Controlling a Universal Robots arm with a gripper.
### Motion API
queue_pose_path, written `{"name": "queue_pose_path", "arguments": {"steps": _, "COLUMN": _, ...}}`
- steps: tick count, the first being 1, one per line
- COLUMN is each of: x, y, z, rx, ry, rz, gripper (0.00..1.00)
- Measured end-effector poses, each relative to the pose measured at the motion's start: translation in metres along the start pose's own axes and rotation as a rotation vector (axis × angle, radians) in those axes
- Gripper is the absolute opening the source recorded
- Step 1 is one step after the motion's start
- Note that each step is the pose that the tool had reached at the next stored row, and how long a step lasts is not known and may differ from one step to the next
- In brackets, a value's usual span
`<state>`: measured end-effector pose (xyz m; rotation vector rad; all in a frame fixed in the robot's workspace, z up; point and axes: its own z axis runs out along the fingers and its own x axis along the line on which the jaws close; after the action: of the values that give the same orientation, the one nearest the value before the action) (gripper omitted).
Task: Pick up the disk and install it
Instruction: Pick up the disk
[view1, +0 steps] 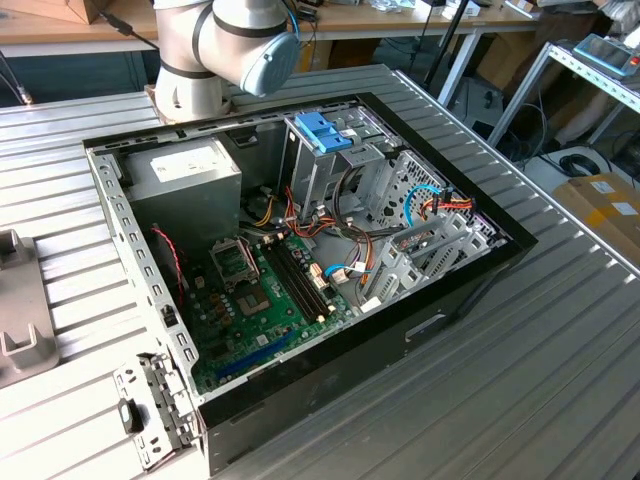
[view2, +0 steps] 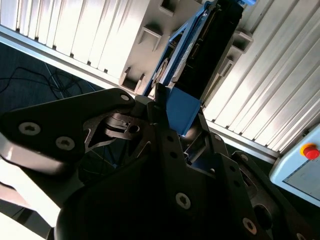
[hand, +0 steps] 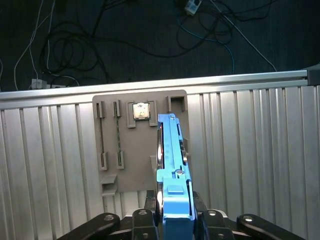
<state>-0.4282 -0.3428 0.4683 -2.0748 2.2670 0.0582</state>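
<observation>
The disk (hand: 172, 150) is a flat drive with light-blue rails, standing on edge over a grey slotted holder plate (hand: 130, 165) on the ribbed metal table. My gripper (hand: 174, 214) is at the disk's near end, its black fingers (hand: 150, 207) pressed against both sides of the blue rail. In the second wrist view the disk (view2: 200, 55) rises from between the fingers of the gripper (view2: 180, 112) toward the holder. The open computer case (view1: 110, 200) lies on the table in the exterior view, with a silver drive cage (view1: 320, 175) topped by a blue latch (view1: 323, 130).
The holder plate also carries a square chip (hand: 141, 111) and a thin strip (hand: 117, 137). Inside the case are a power-supply box (view1: 185, 175), a motherboard (view1: 260, 300) and loose cables (view1: 350, 235). A metal bracket (view1: 150, 405) lies beside the case. A red button (view2: 310, 150) is near the table edge.
</observation>
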Motion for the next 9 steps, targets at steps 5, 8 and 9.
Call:
{"name": "queue_pose_path", "arguments": {"steps": 5, "x": 0.0, "y": 0.0, "z": 0.0007, "rx": -0.0001, "ry": 0.0, "rz": 0.0, "gripper": 0.37}}
{"name": "queue_pose_path", "arguments": {"steps": 8, "x": 0.0001, "y": 0.0, "z": 0.0012, "rx": -0.0001, "ry": 0.0, "rz": 0.0, "gripper": 0.37}}
{"name": "queue_pose_path", "arguments": {"steps": 9, "x": 0.0001, "y": 0.0, "z": 0.0015, "rx": -0.0001, "ry": 0.0, "rz": 0.0, "gripper": 0.37}}
